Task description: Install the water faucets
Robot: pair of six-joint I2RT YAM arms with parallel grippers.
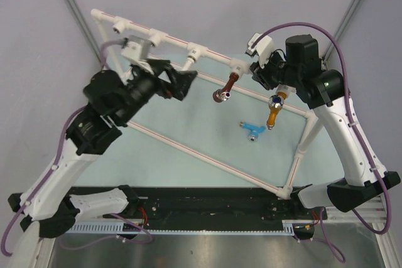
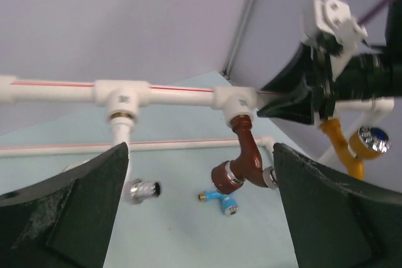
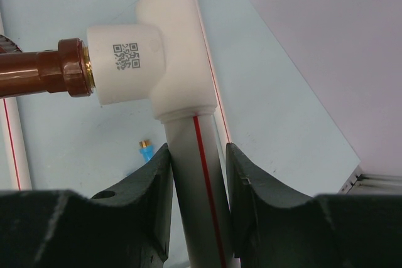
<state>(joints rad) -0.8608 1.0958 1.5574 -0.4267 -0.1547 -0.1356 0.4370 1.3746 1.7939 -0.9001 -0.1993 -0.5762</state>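
The brown faucet (image 1: 226, 87) is screwed into a tee socket (image 3: 141, 54) of the white pipe frame (image 1: 163, 36); it also shows in the left wrist view (image 2: 245, 158). A white faucet (image 2: 122, 155) hangs from the neighbouring tee. The orange-yellow faucet (image 1: 275, 110) hangs from the frame by the right arm. The light blue faucet (image 1: 251, 130) lies loose on the table. My left gripper (image 2: 201, 218) is open and empty, facing the brown faucet (image 1: 182, 83). My right gripper (image 3: 196, 155) is shut on the white pipe (image 3: 195, 180) just right of the brown faucet's tee.
The frame's lower rail (image 1: 207, 158) runs diagonally across the pale blue table. More tee sockets (image 1: 119, 27) sit along the top rail at the far left. A black rail (image 1: 207, 208) lies along the near edge between the arm bases.
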